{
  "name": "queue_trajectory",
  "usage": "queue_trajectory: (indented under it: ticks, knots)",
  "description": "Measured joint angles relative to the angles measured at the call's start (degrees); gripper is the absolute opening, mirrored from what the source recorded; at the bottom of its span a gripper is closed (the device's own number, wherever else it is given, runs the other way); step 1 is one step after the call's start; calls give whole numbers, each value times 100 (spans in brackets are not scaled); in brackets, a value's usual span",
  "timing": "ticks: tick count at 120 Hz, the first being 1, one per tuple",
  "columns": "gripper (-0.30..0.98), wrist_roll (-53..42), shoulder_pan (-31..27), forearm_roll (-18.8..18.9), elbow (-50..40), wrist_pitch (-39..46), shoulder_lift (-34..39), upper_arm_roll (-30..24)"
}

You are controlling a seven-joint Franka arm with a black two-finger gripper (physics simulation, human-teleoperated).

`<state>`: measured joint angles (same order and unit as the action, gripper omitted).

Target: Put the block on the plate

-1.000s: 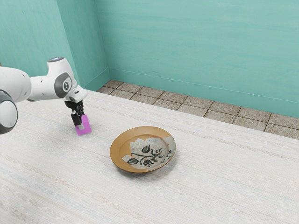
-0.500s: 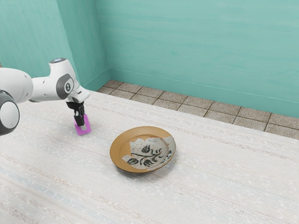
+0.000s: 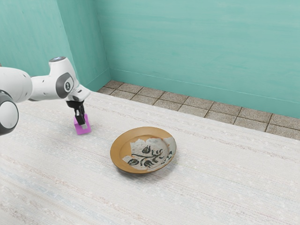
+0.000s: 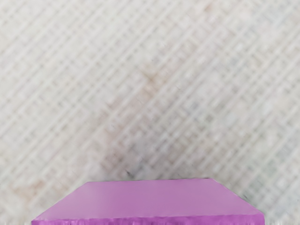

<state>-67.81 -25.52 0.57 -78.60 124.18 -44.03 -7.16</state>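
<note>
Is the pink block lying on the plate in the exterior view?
No, the pink block is toward the exterior view's left, apart from the plate, with white table surface between them.

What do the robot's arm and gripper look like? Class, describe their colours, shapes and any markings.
The arm is glossy white, built of smooth, rounded, tube-like sections, with dark grey panels at the joints. One dark grey oval panel carries a small pale marking. The gripper is black, slim and angular, with a light grey patch at its lower end.
</note>
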Motion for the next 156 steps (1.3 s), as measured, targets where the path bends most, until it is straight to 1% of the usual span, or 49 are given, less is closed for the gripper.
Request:
queue_trajectory:
  ticks: [29,40,46,59,72,77,85,91,103,113,117,130,142,149,156]
  knots:
    - [41,62,13,4,0,2,24,-8]
    - [40,79,35,8,-1,-13,92,-35]
    - [39,88,92,8,-6,-32,246,-78]
    - [40,125,458,10,-186,-154,779,-168]
    - [40,224,1098,9,-1052,-257,1643,-195]
    - [40,282,1358,8,-1395,-248,1857,-205]
    - [39,394,1724,4,-1742,-192,2016,-242]
    - [39,492,1873,1,-1925,-133,2145,-409]
    - [39,697,2024,-27,-2293,98,2268,-686]
    - [39,868,2082,-48,-2479,326,2247,-774]
    - [39,932,2087,-63,-2503,412,2207,-786]
    - [50,1110,2069,-109,-2528,612,2067,-794]
    - [57,1249,2025,-129,-2499,702,2094,-790]
    - [60,1364,1997,-118,-2200,529,2282,-749]
    - [62,1583,1885,-91,-1806,139,2515,-728]
